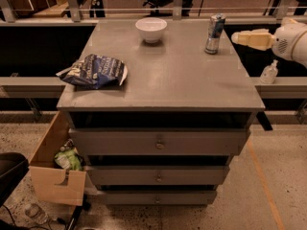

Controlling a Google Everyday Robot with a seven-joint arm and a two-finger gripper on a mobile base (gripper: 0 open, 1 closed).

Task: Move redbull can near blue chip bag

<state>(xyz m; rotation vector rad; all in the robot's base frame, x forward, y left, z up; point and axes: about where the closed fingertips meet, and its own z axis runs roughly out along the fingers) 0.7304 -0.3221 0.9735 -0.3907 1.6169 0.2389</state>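
Note:
The redbull can (214, 33) stands upright at the far right of the grey cabinet top (177, 75). The blue chip bag (94, 71) lies crumpled at the left edge of the top. My gripper (240, 37) comes in from the right on a white arm. Its cream fingers point left toward the can and stop a short way to the can's right, at about the can's height. It holds nothing.
A white bowl (151, 29) stands at the far middle of the top. A small clear bottle (269, 72) sits on the ledge to the right. An open cardboard box (55, 169) with rubbish stands on the floor at the left. Drawers fill the cabinet front.

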